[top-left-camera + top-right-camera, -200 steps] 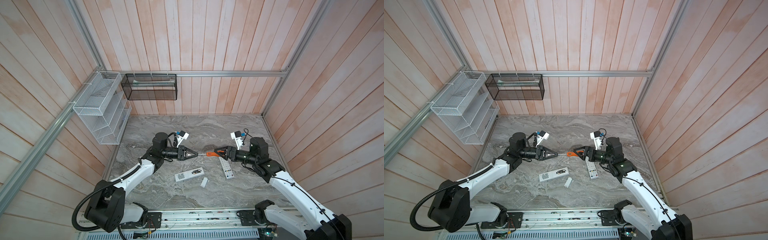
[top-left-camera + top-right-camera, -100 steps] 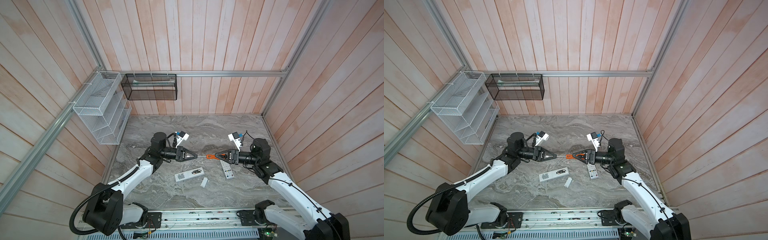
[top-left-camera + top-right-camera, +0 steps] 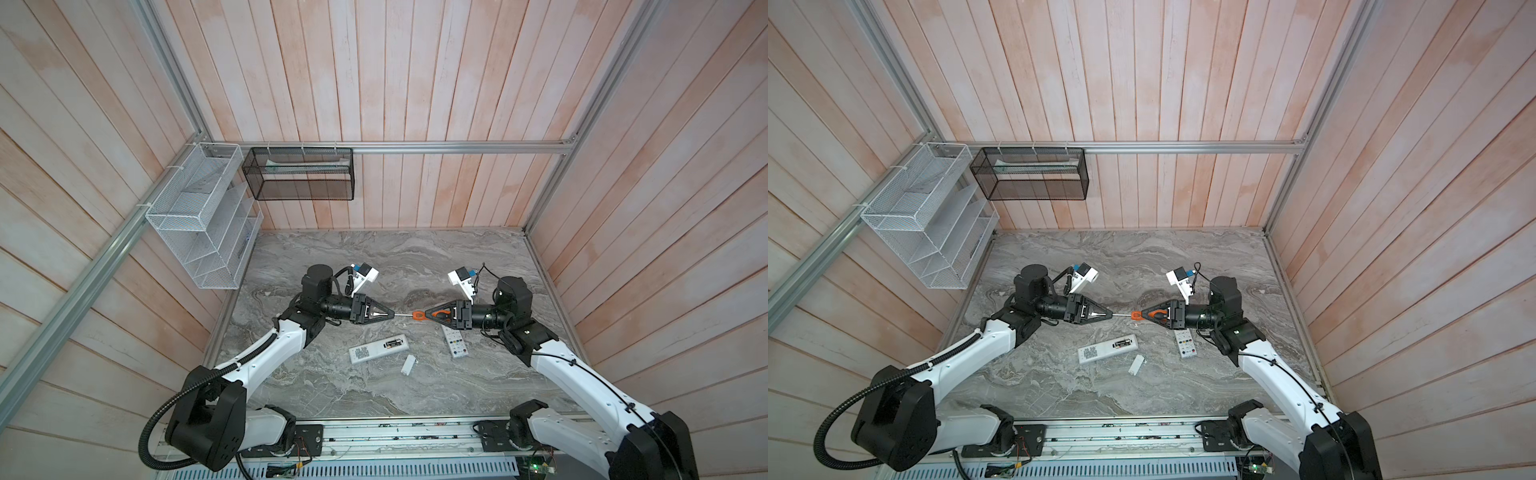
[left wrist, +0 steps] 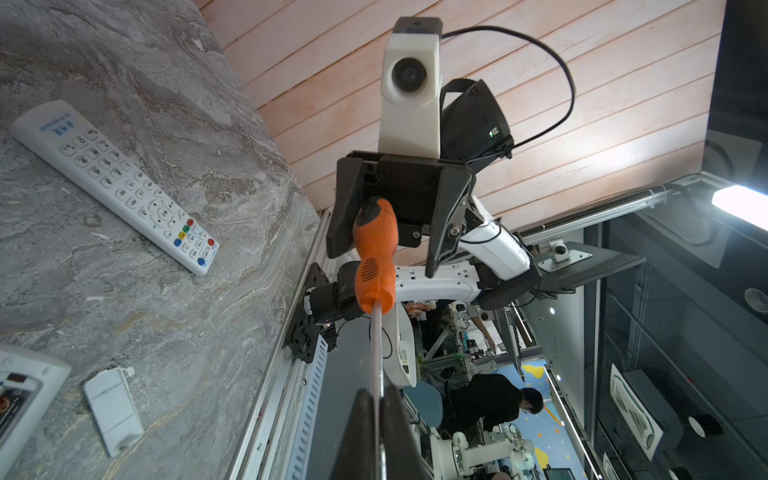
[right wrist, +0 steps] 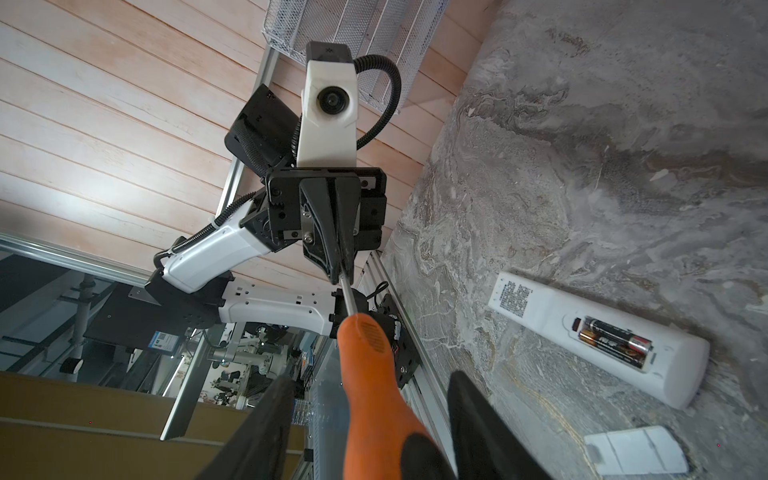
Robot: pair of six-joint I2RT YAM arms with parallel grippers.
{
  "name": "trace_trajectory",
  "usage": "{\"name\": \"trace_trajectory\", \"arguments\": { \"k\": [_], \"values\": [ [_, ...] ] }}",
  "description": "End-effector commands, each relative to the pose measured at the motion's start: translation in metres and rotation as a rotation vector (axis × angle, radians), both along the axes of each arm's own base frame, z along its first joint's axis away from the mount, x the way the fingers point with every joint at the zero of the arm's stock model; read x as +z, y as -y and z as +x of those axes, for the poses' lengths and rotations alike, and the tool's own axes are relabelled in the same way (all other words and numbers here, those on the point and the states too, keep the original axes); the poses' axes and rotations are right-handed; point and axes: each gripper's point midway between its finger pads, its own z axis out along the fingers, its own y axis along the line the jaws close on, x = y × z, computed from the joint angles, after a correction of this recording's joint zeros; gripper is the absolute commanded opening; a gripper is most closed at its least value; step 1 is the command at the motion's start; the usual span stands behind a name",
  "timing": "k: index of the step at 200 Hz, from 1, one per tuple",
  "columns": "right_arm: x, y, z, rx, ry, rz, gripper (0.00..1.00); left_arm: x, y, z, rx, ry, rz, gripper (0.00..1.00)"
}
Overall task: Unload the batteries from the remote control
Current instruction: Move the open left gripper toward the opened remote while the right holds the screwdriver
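Both arms meet above mid-surface (image 3: 374, 253), tips facing, w/ the screwdriver (image 3: 418, 316) level btwn them, off the marble. Left gripper (image 3: 392, 314): jaws pressed together on the bare metal shaft, near its tip. Right gripper (image 3: 427, 314): jaws spread either side of the orange handle. The right wrist view shows a gap on both sides; in the left wrist view the handle sits close against one jaw w/ the other apart, so no pinch. The batteries (image 5: 611, 341), two seen side by side, sit in the open compartment of a white remote (image 3: 377, 349) lying back-up toward the near edge, approx mid-width, compartment end pointing to the right edge. A small white cover (image 3: 408, 365) lies just beside that end, nearer the near edge, not touching. A 2nd remote (image 3: 454, 341), buttons up, lies partly under the right gripper, btwn the 1st remote and the right edge, apart from both. Room: wide bare marble from the arms to the far edge and both far corners, plus a strip btwn the remotes and the near edge, where a metal rail (image 3: 395, 432) runs. A white wire rack (image 3: 199, 237) on the left wall and a black mesh basket (image 3: 299, 174) on the back wall hang by the far-left corner, off the surface.
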Motion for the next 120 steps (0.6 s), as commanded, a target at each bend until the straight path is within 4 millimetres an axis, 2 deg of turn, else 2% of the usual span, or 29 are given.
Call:
{"name": "trace_trajectory", "arguments": {
  "k": [1,56,86,120],
  "values": [
    [0.0079,-0.0022,-0.0003,0.008,0.032,0.014,0.53,0.0109,-0.0017,-0.0013,-0.013,0.055,-0.021,0.00],
    [0.0075,-0.0022,0.0006,0.004,0.031,0.013,0.33,0.0095,-0.0013,-0.0015,-0.019,0.051,-0.017,0.00],
    [0.0058,-0.0015,0.0007,-0.005,0.037,0.008,0.18,0.0082,-0.0012,-0.0006,-0.019,0.047,-0.013,0.00],
    [0.0044,0.0005,0.0033,-0.031,0.047,-0.005,0.11,0.0027,-0.0075,0.0072,0.008,0.025,0.001,0.01]
  ]
}}
